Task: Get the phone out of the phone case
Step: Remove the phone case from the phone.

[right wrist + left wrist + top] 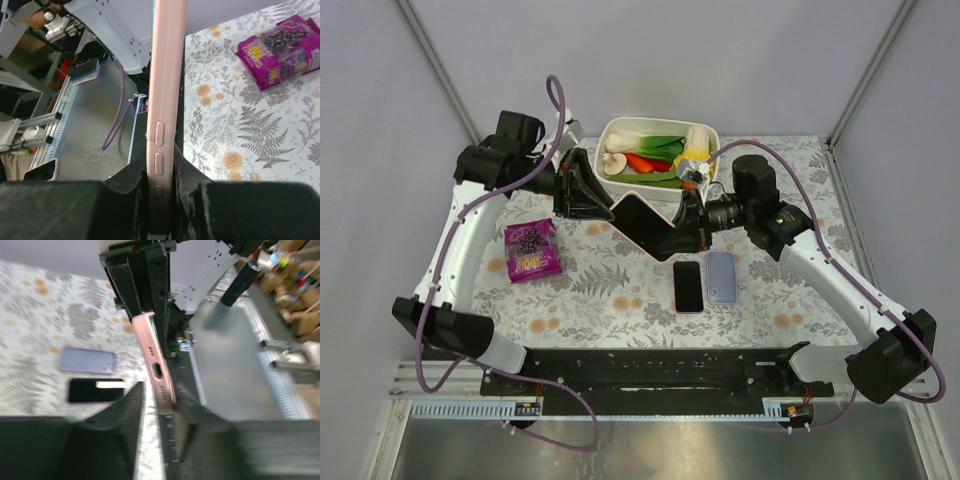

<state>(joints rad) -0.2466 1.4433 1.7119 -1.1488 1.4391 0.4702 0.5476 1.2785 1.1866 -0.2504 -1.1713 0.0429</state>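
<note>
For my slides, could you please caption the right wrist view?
Right claw shut on the pink phone case, seen edge-on, floral table beyond.

From my screen the phone case [162,100] reads pale pink, and the worktop [600,290] is white, printed with grey ferns and orange flowers. The snack packet [531,249] is purple. I also see a lavender phone [721,277], a black phone [688,286], and a white tub [620,128] of green and red vegetables [655,150].
</note>
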